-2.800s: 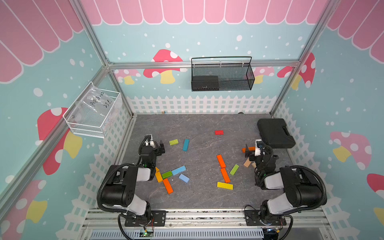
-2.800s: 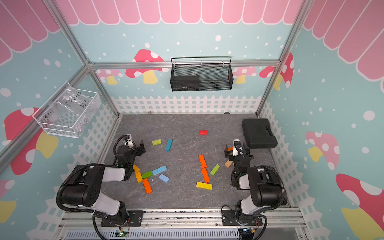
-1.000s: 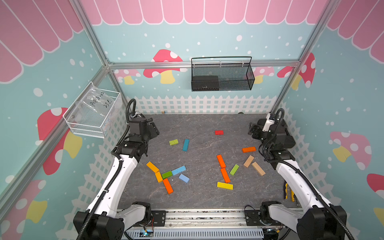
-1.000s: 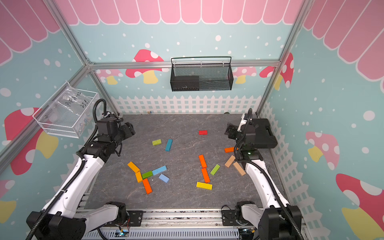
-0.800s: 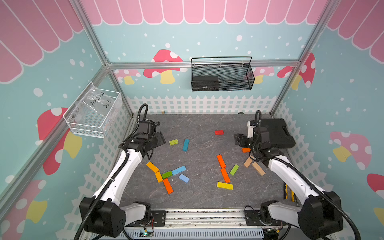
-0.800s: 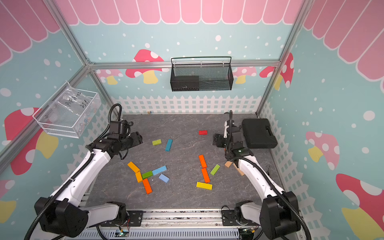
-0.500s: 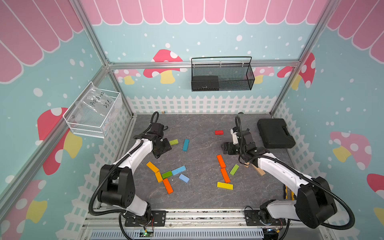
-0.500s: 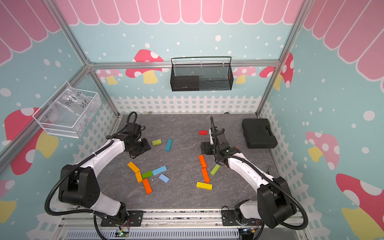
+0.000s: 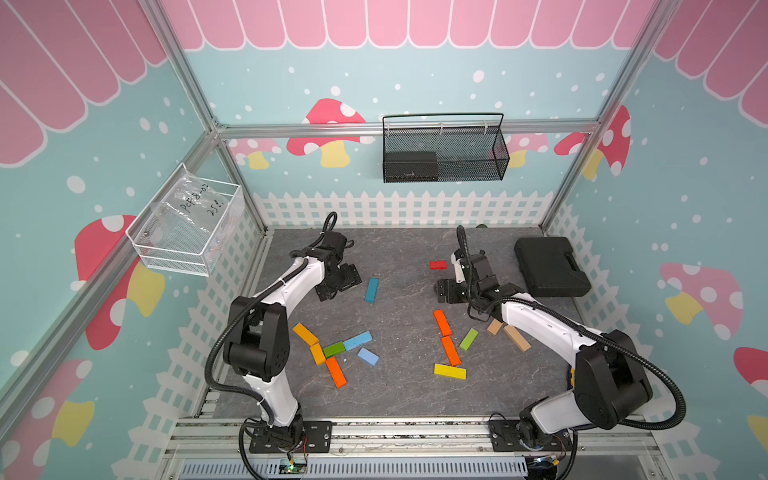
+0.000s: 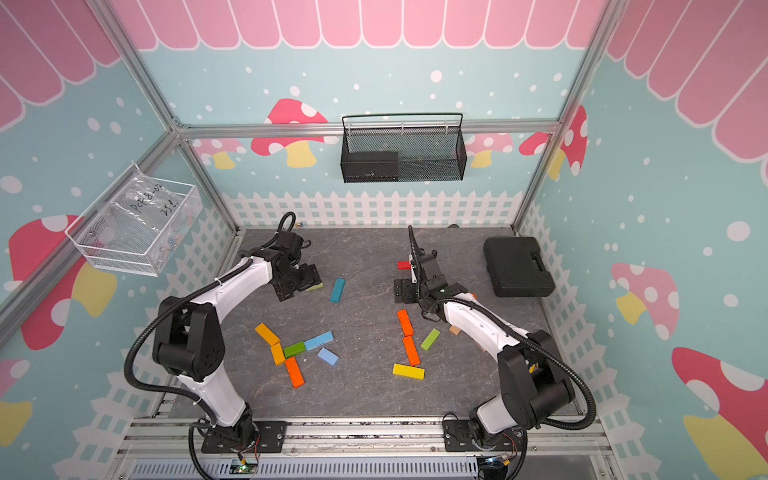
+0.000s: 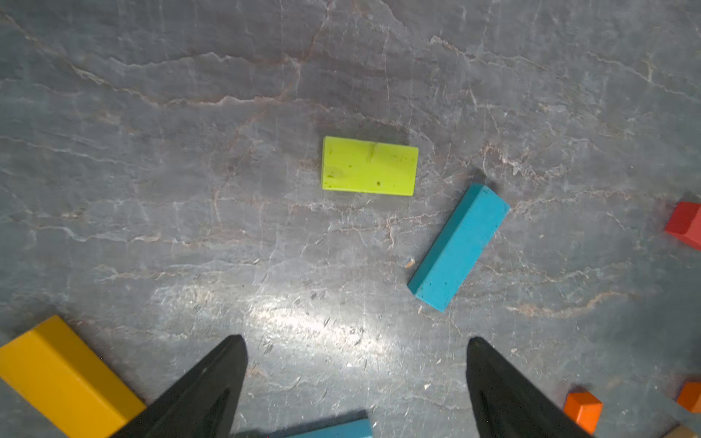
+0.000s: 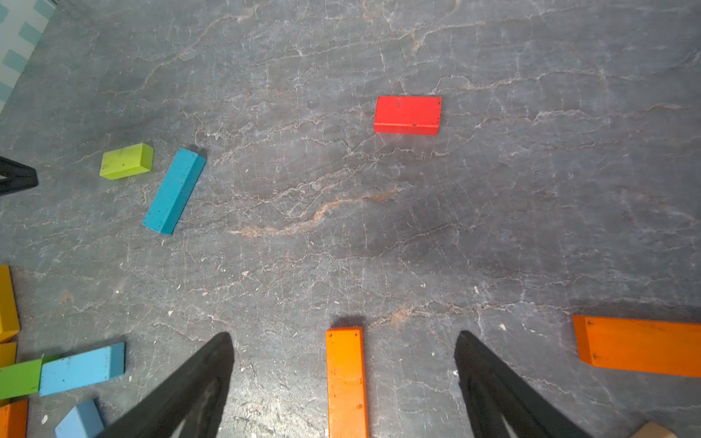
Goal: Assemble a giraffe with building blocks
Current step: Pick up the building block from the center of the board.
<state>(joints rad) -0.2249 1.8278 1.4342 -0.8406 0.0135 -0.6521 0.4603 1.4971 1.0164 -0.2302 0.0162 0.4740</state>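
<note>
Left tool [image 11: 354,338]: jaws apart, empty, near lime block [image 11: 370,166].
Right tool [image 12: 343,333]: jaws apart, empty, near orange block [image 12: 346,379].

We see teal walls [image 9: 415,83] printed with red mushrooms, white dots and pink scallops above, and a white picket fence [image 9: 395,208] along their base. Aluminium bars [image 9: 415,129] frame the corners. The floor [image 9: 399,257] is grey, veined like slate. A black mesh basket [image 9: 465,153] hangs on the back wall, a white one [image 9: 183,232] on a side wall.
</note>
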